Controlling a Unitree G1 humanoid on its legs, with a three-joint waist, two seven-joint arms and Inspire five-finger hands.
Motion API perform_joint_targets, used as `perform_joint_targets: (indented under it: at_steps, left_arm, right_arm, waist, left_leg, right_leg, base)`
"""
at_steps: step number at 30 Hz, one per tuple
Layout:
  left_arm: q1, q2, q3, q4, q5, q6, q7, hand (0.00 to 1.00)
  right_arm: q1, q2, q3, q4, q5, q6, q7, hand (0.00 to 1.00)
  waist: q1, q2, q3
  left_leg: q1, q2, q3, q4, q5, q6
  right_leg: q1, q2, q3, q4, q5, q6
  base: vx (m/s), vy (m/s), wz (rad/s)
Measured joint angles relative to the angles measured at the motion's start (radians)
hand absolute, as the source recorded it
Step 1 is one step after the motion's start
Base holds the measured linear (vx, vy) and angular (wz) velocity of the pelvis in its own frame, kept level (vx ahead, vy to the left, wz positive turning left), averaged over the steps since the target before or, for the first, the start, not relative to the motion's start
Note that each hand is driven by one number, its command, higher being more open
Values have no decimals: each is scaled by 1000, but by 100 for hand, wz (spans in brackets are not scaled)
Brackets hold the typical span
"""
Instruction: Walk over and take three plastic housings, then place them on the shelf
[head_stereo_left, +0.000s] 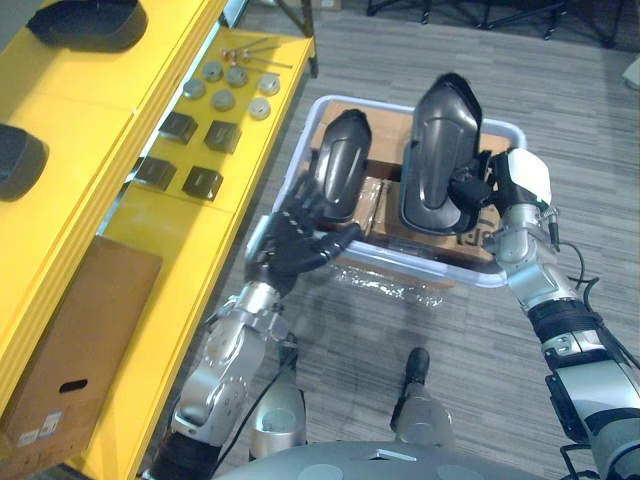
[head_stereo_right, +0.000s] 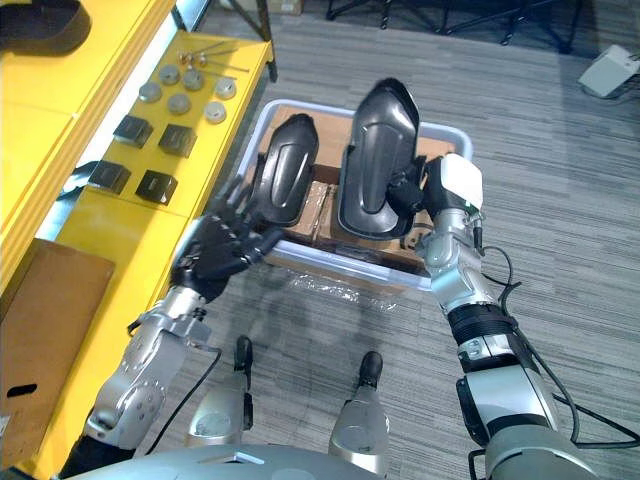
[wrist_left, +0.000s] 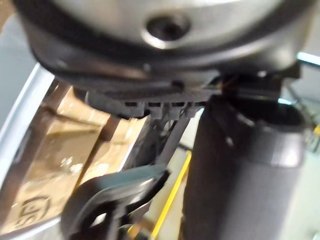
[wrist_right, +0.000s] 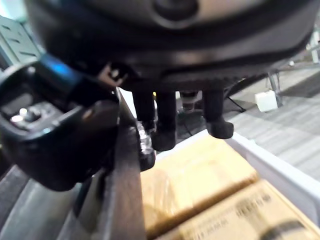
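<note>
- A grey striped floor is running beside a yellow shelf, where a dark shelved housing is lying on the upper level.
- A white bin is sitting on the floor, holding cardboard boxes.
- The right hand is gripping a tall housing with curled fingers, holding it upright above the bin.
- The left hand is holding spread, straight fingers near a second housing, which is leaning over the bin's left side.

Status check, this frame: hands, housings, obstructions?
Right hand shut on large plastic housing over bin. Left hand open, splayed near smaller housing. Yellow shelf left, metal discs on it.
</note>
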Motion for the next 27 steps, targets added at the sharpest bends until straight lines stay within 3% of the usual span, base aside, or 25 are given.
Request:
perform_joint_targets:
  at_steps: [3,8,13,17,20,27]
  left_arm:
    - [-152,26,-54,214,-30,140,-40,100]
    - [-351,80,-54,522,-86,239,-48,100]
    - [-541,95,-27,635,-177,233,-15,100]
    - [-672,88,-14,641,-302,166,18,100]
    - [-707,85,-9,641,-369,145,38,100]
    - [-728,61,5,663,-441,126,41,100]
  right_arm:
    - [-7,2,11,-26,-30,-29,0,0]
    - [-45,4,23,-26,-67,-64,4,0]
    - [-95,4,62,-17,-78,-105,6,0]
    - [-168,8,112,-8,-107,-183,8,0]
    - [-206,25,133,12,-115,-213,8,0]
    - [-235,64,163,28,-142,-223,9,0]
  waist:
    - [-27,-13,-35]
    - [-84,-35,-45]
    - [-96,-36,-44]
    - [-96,-42,-41]
    - [-98,-45,-40]
    - [-100,-73,-24]
  left_leg:
    - [10,10,26,-1,-2,-3]
    - [17,20,62,-1,-2,-6]
    - [14,21,86,-1,0,-8]
    - [-5,21,93,0,3,-8]
    - [-5,22,94,0,3,-8]
    - [-6,21,91,0,2,-8]
  right_leg:
    - [-9,10,22,-5,5,-5]
    - [-26,22,56,-18,27,-12]
    - [-49,25,81,-19,41,-17]
    - [-73,26,89,-19,49,-19]
    - [-74,27,90,-19,50,-19]
    - [-73,27,87,-19,51,-18]
  base:
    - [-31,-31,-29]
    - [-42,-26,-25]
    - [-51,-15,-15]
    - [-20,-8,-6]
    - [0,0,0]
    - [0,0,0]
